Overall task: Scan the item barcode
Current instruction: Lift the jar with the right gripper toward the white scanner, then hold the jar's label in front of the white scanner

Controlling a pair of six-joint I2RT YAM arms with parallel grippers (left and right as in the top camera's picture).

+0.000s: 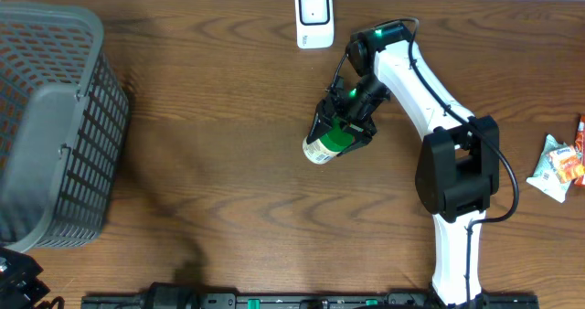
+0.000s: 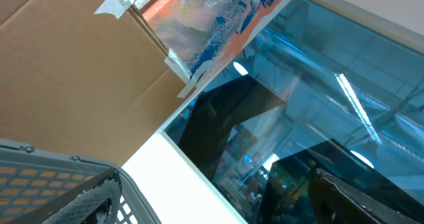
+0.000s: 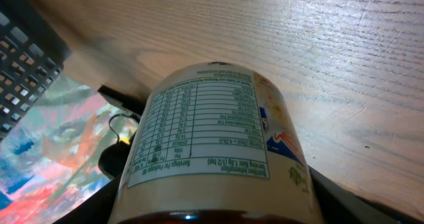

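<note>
Overhead is facing straight down; right wrist is sharing jar [image 3: 212, 151], close between fingers [image 3: 374, 211]; left wrist is pointing off-table.

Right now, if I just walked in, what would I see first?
The right claw stands out first. It grips a white bottle with green on it, over the middle of the wooden table. Next you'd notice the big grey basket at the left edge, and the small white scanner at the far edge, beyond the bottle.
</note>
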